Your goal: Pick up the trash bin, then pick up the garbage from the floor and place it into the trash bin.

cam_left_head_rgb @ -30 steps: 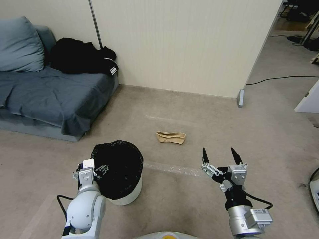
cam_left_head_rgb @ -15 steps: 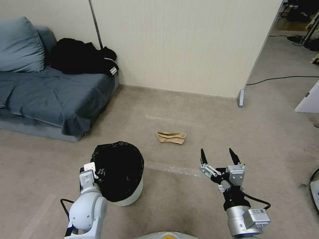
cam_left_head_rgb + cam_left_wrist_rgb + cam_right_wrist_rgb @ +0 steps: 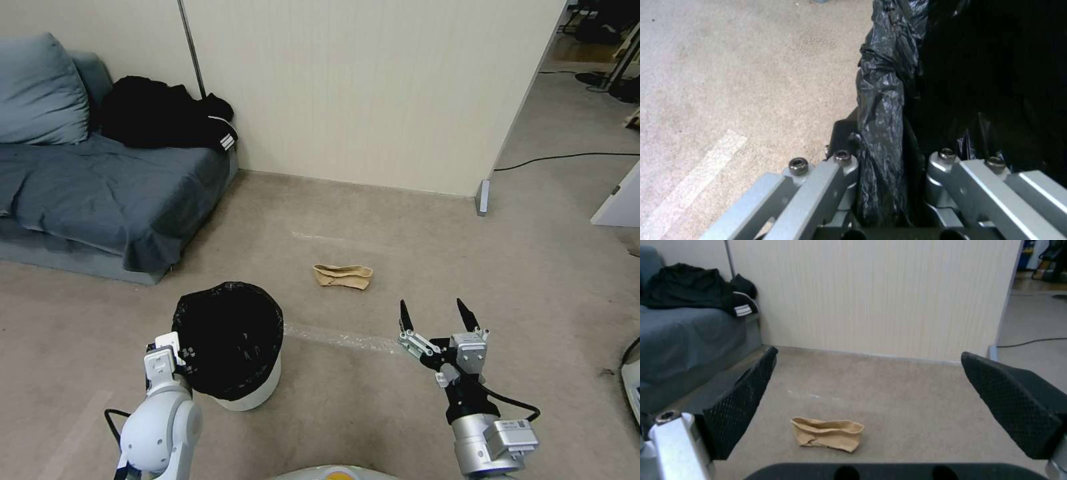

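The blue-grey sofa (image 3: 100, 187) stands against the wall, well to the left of and beyond the trash bin (image 3: 230, 347), with a black garment (image 3: 167, 120) heaped at its end nearest the partition wall (image 3: 360, 87). The carpet floor (image 3: 373, 227) spreads out all around the bin.

The trash bin itself, white with a black bag liner (image 3: 882, 100) folded over its rim, sits low on the left in the head view. The left gripper (image 3: 179, 351) is at the bin's near-left rim, its 2 fingers pinching the rim and liner between them: 1 finger (image 3: 840, 133) lies outside the bin wall and the other inside, as the left wrist view shows.

The right gripper (image 3: 435, 313) hangs above the carpet to the right of the bin, well apart from it, its 2 black fingertips (image 3: 744, 400) spread wide with nothing between them.

The garbage in sight is 1 crumpled brown paper bag (image 3: 343, 275), lying flat on the carpet beyond the bin and to its right, apart from both grippers and roughly ahead of the right one.
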`<state>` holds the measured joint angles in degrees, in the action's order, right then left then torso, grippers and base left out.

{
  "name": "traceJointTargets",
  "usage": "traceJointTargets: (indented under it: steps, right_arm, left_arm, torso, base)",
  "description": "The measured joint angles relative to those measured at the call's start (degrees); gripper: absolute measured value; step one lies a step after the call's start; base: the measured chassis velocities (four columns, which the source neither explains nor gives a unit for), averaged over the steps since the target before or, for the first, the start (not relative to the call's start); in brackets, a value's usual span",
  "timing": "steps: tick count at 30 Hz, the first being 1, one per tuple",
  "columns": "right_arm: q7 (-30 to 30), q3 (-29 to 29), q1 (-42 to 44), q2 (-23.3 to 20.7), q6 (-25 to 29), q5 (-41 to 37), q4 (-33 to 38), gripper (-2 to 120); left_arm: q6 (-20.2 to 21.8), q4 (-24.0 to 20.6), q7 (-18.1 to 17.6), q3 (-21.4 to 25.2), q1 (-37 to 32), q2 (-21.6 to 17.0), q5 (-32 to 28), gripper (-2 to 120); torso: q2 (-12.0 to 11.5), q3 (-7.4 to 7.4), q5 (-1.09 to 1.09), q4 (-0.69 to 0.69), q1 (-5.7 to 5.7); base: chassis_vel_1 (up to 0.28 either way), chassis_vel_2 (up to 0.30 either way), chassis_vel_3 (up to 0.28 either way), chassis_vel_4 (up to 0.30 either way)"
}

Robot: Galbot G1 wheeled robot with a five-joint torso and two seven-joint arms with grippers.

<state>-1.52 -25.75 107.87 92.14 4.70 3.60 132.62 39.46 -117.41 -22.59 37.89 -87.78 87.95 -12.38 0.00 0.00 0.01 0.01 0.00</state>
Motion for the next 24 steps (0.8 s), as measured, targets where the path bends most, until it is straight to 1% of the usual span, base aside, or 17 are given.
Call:
traceJointTargets:
  steps: [2,4,6,7,9,12,13,14,16,17,19,20,22,23,24]
  right_arm:
    - [0.3,0.0,0.0,0.0,-0.4,0.3,0.2,100]
    - [1.0,0.0,0.0,0.0,-1.9,2.5,0.7,100]
    - [1.3,0.0,-0.1,0.0,-2.0,3.4,0.7,100]
    - [1.8,-0.1,-0.6,0.0,-2.1,4.5,0.7,100]
    - [1.9,-0.2,-0.9,0.0,-2.1,4.7,0.6,100]
    - [1.8,-0.7,-2.5,0.0,-1.5,2.3,-0.2,100]
    - [1.8,-0.7,-2.5,0.0,-1.5,2.3,-0.2,100]
    - [1.6,-0.7,-2.9,0.0,-1.4,1.5,-0.3,100]
    - [1.1,-1.0,-4.5,-0.6,-1.1,-0.8,-1.0,100]
    - [1.1,-1.0,-4.5,-0.6,-1.1,-0.8,-1.0,100]
    - [1.0,-1.2,-5.5,-1.7,-0.9,-2.1,-1.4,100]
    - [1.0,-1.2,-5.5,-1.7,-0.9,-2.1,-1.4,100]
    - [0.7,-1.5,-6.5,-3.7,-0.5,-3.6,-1.9,100]
    - [0.7,-1.5,-6.7,-4.1,-0.4,-3.8,-2.0,100]
    - [0.7,-1.5,-6.7,-4.1,-0.4,-3.8,-2.0,100]
  left_arm:
    - [0.0,0.0,0.0,0.0,-0.1,0.0,0.1,14]
    - [-0.1,-0.5,0.0,-0.3,-0.4,0.1,0.1,14]
    - [-0.1,-0.7,0.0,-0.4,-0.6,0.1,0.1,14]
    - [-0.1,-1.6,0.0,-0.7,-1.0,0.0,0.0,11]
    - [0.0,-2.0,0.0,-0.8,-1.2,0.0,-0.1,10]
    - [-0.3,-5.1,0.0,-1.4,-2.2,-0.1,-0.1,5]
    - [-0.3,-5.1,0.0,-1.4,-2.2,-0.1,-0.1,5]
    - [-0.5,-6.0,-0.1,-1.5,-2.5,-0.2,-0.1,4]
    - [-0.7,-9.5,-0.1,-1.8,-3.8,-0.7,0.2,4]
    - [-0.7,-9.5,-0.1,-1.8,-3.8,-0.7,0.2,4]
    - [-0.9,-11.8,-0.3,-2.0,-4.8,-1.1,0.6,4]
    - [-0.9,-11.8,-0.3,-2.0,-4.8,-1.1,0.6,4]
    - [-1.5,-15.4,0.1,-2.5,-6.7,-1.5,1.1,3]
    - [-1.6,-16.3,0.1,-2.6,-7.2,-1.6,1.4,3]
    - [-1.6,-16.3,0.1,-2.6,-7.2,-1.6,1.4,3]
  torso:
    - [0.0,0.00,0.00,-0.01,0.00]
    - [0.0,0.00,0.00,-0.01,0.00]
    - [0.0,0.00,-0.01,-0.01,0.00]
    - [0.0,0.00,-0.02,-0.01,0.00]
    - [0.0,0.00,-0.03,-0.01,0.00]
    - [0.0,0.00,-0.03,-0.02,0.00]
    - [0.0,0.00,-0.03,-0.02,0.00]
    - [0.0,0.00,-0.02,-0.02,0.00]
    - [0.0,0.01,-0.01,0.00,0.00]
    - [0.0,0.01,-0.01,0.00,0.00]
    - [0.0,0.01,0.00,0.01,0.00]
    - [0.0,0.01,0.00,0.01,0.00]
    - [0.0,0.00,0.00,-0.01,0.00]
    - [0.0,0.00,0.00,-0.01,0.00]
    - [0.0,0.00,0.00,-0.01,0.00]
  base:
    - [0.000,0.000,0.000,0.000]
    - [0.000,0.000,0.000,0.000]
    - [0.000,0.000,0.000,0.000]
    - [0.000,0.000,0.000,0.000]
    - [0.000,0.000,0.000,0.000]
    - [0.000,0.000,0.000,0.000]
    - [0.000,0.000,0.000,0.000]
    - [0.000,0.000,0.000,0.000]
    - [0.000,0.000,0.000,0.000]
    - [0.000,0.000,0.000,0.000]
    - [0.000,0.000,0.000,0.000]
    - [0.000,0.000,0.000,0.000]
    - [0.000,0.000,0.000,0.000]
    - [0.000,0.000,0.000,0.000]
    - [0.000,0.000,0.000,0.000]
